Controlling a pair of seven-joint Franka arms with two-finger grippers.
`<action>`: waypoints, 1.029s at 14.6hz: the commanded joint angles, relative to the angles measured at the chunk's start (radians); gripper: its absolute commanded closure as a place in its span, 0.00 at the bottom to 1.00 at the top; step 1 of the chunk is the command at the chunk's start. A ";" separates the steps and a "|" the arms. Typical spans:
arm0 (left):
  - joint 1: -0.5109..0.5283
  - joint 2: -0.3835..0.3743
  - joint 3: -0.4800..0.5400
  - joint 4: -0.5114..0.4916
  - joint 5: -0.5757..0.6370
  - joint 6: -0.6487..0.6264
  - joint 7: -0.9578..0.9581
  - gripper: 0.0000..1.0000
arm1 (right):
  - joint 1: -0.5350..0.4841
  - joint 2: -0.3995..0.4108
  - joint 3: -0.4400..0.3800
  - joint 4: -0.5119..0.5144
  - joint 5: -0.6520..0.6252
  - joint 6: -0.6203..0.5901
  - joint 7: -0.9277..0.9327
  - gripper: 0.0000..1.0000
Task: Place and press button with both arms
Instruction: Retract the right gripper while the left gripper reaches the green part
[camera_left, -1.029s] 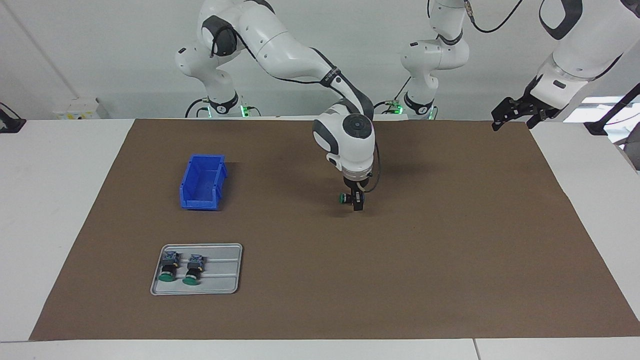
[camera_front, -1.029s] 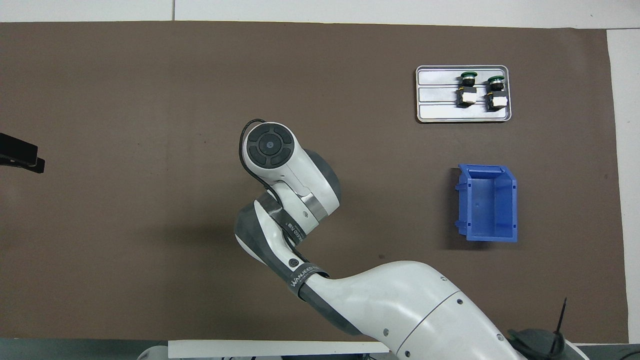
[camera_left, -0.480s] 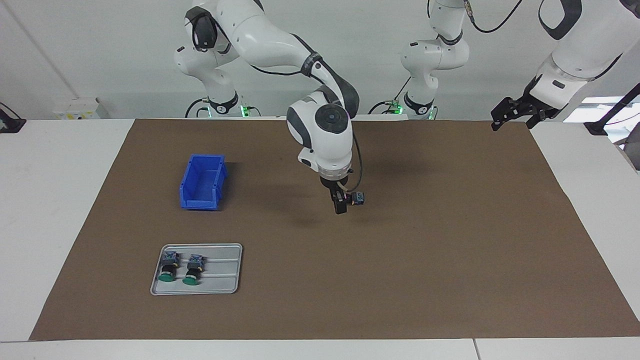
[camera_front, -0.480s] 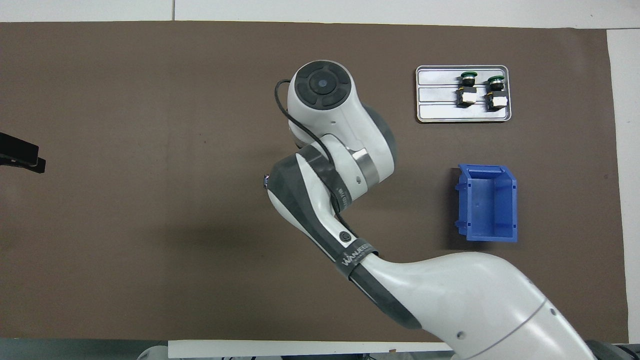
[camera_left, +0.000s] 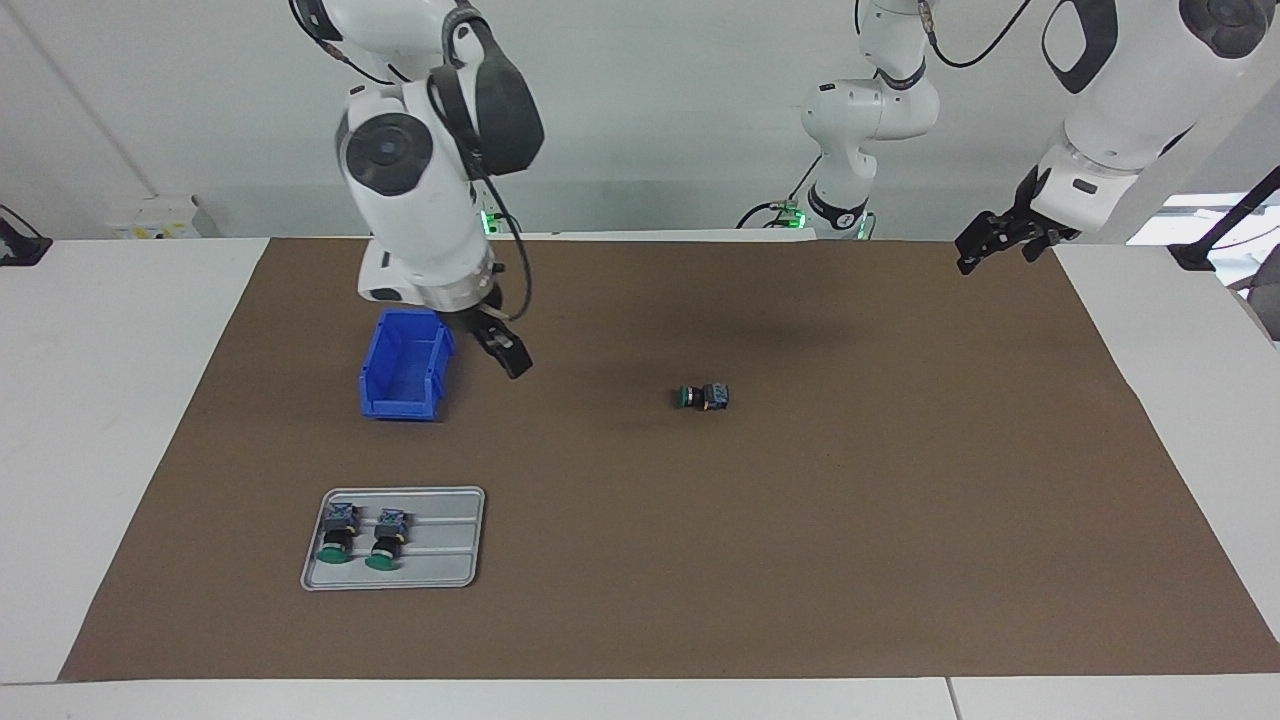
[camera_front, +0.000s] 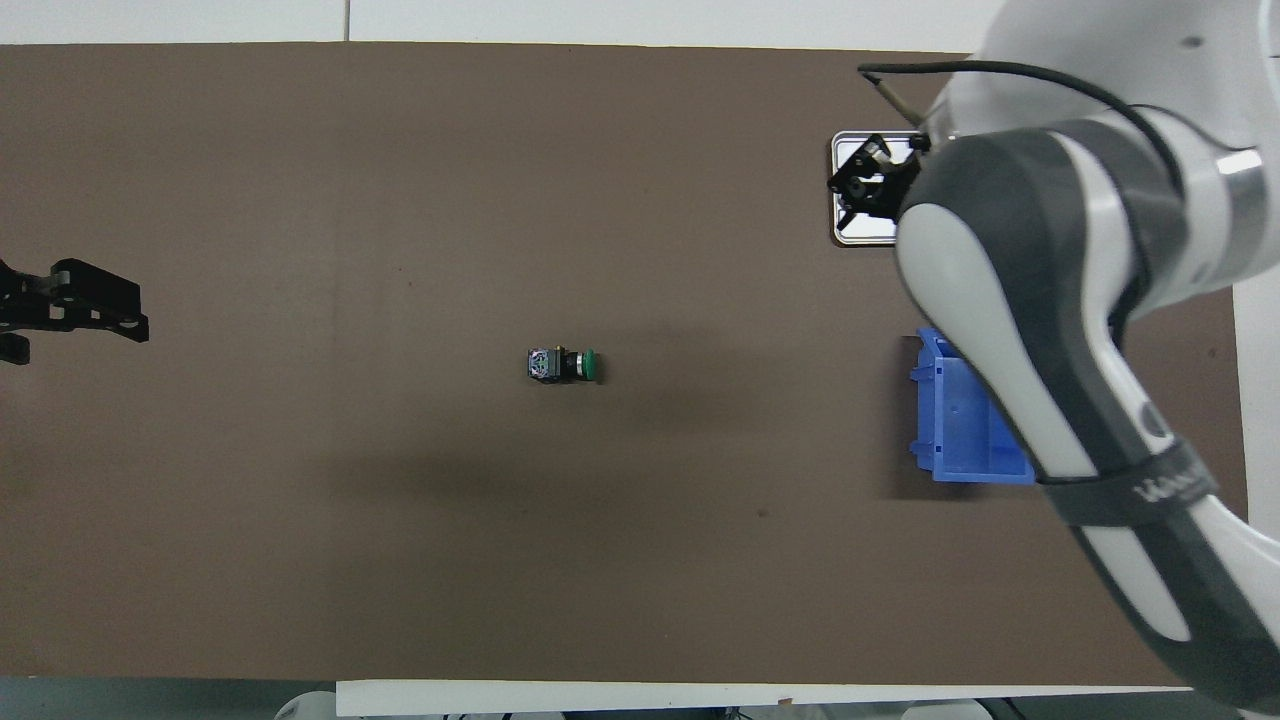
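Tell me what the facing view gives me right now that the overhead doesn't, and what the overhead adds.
Only the facing view shows the two spare buttons on the tray, which the right arm hides in the overhead view. Only the overhead view shows the placed button from straight above. Both show that button lying on its side mid-mat, cap toward the right arm's end, and the left gripper waiting at the mat's edge.
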 joint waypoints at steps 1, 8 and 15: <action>-0.028 -0.054 0.001 -0.079 0.006 0.063 -0.065 0.00 | -0.102 -0.087 0.014 -0.046 -0.011 -0.060 -0.254 0.01; -0.098 -0.038 0.001 -0.089 -0.009 0.110 -0.285 0.00 | -0.342 -0.176 0.011 -0.044 -0.109 -0.152 -0.834 0.01; -0.293 0.082 -0.001 -0.132 -0.049 0.280 -0.900 0.00 | -0.339 -0.168 0.002 -0.044 -0.127 -0.140 -1.010 0.01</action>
